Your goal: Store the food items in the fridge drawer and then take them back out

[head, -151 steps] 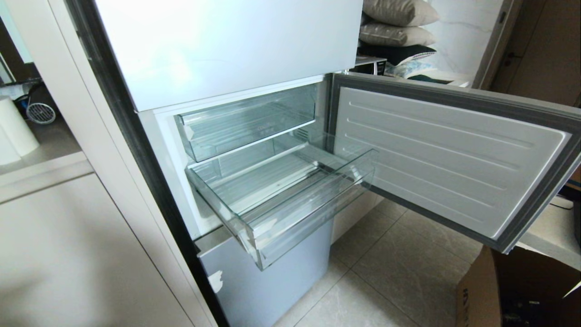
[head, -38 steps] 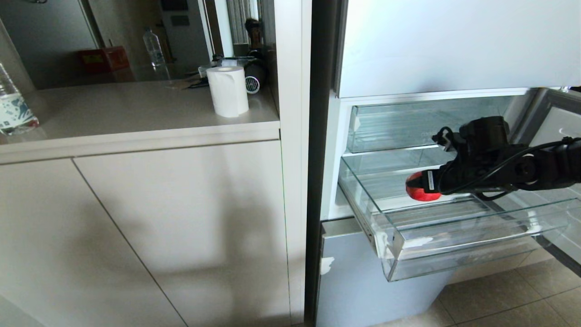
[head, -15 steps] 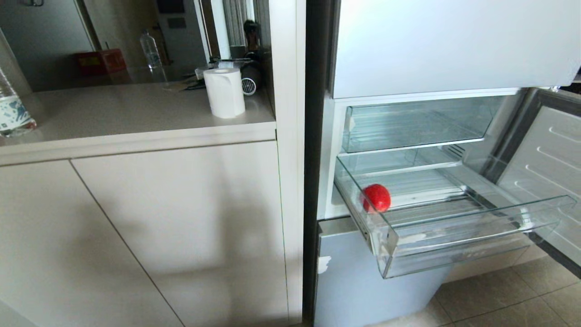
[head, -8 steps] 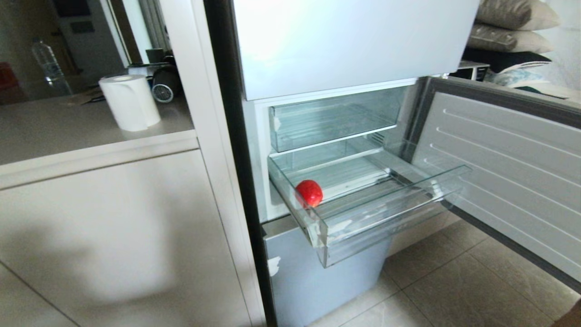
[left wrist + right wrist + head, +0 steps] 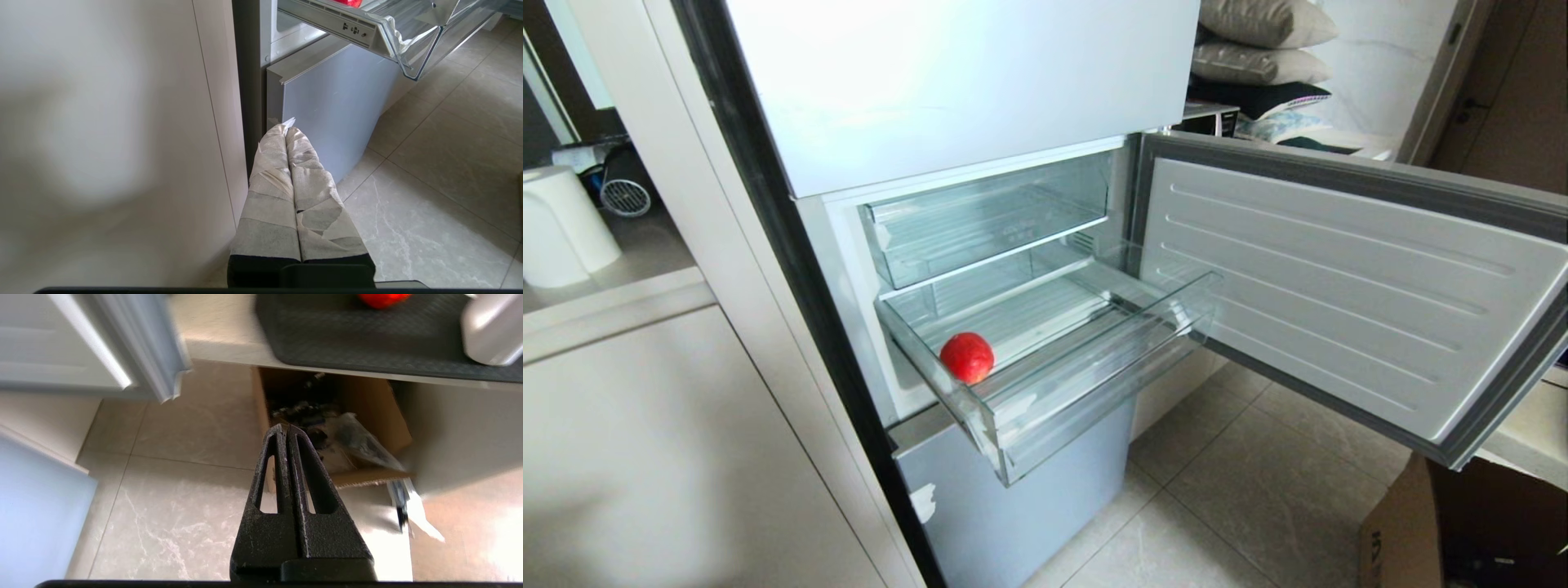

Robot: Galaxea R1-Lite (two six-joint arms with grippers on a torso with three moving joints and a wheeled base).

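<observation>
A small round red fruit [image 5: 967,358] rests on the ribbed floor of the clear plastic fridge drawer [image 5: 1094,371], close to the drawer's front-left corner, against its left wall. The wide, shallow drawer stands pulled out from the fridge, its stepped front lip forward.

The pulled-out fridge drawer [image 5: 1094,371] carries one red fruit [image 5: 967,357], seemingly an apple, near its left front corner.

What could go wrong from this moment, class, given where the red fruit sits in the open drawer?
1. The red fruit rests near the front left corner of the pulled-out fridge drawer; a jolt could roll it around.
2. The open fridge door juts beside the drawer and may obstruct the right claw, now shut and empty over the floor.
</observation>
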